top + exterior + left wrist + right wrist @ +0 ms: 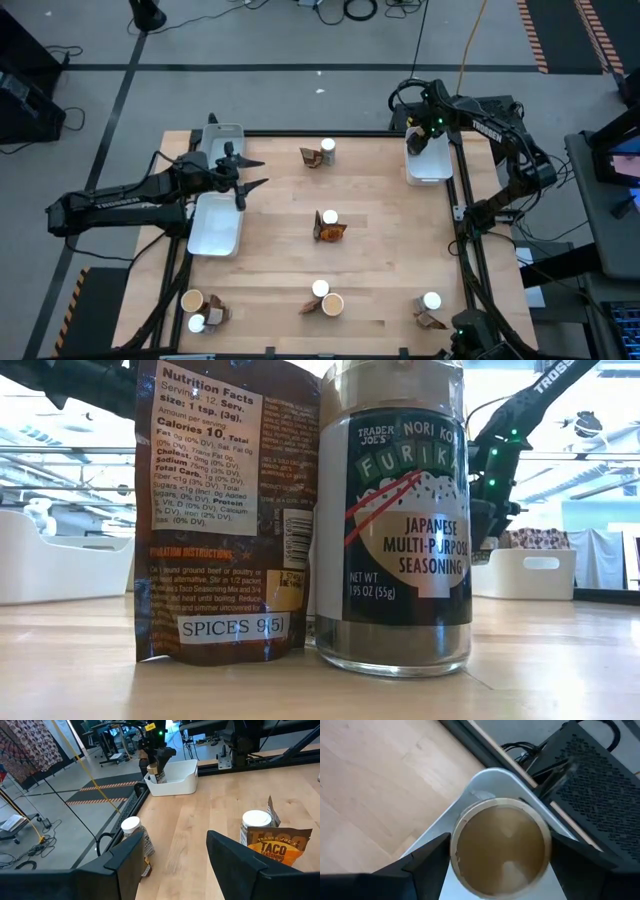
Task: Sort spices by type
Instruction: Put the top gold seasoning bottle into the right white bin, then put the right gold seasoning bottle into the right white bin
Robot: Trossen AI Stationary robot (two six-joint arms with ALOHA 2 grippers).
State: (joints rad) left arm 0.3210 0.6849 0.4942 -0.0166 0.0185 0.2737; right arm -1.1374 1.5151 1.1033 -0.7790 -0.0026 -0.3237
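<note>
My right gripper [427, 134] hangs over the white tray [430, 170] at the table's far right corner, shut on a tan-topped jar [500, 847]. My left gripper [262, 172] is open above the table beside the two left trays and touches nothing. Spices stand in small groups on the wood. A white-lidded jar and a brown packet [320, 153] are at the far middle. Another such pair [328, 226] is in the centre. Mixed groups stand along the near edge [325, 298]. A packet [220, 510] and a seasoning jar [395, 520] fill the low view. My right gripper holds the tan-topped jar just below its round lid [465, 827], pinched between the two fingers [427, 862], one on each side. It comes from above, pointing down. The jar stands upright over the tray's corner [154, 772]; whether its base touches the tray floor I cannot tell.
Two white trays lie at the left edge, one far [226, 140] and one nearer [216, 225]. Groups of jars and packets stand at the near left [200, 308] and near right [430, 305]. Bare wood lies between the groups. The table's dark frame runs along its right edge [462, 215].
</note>
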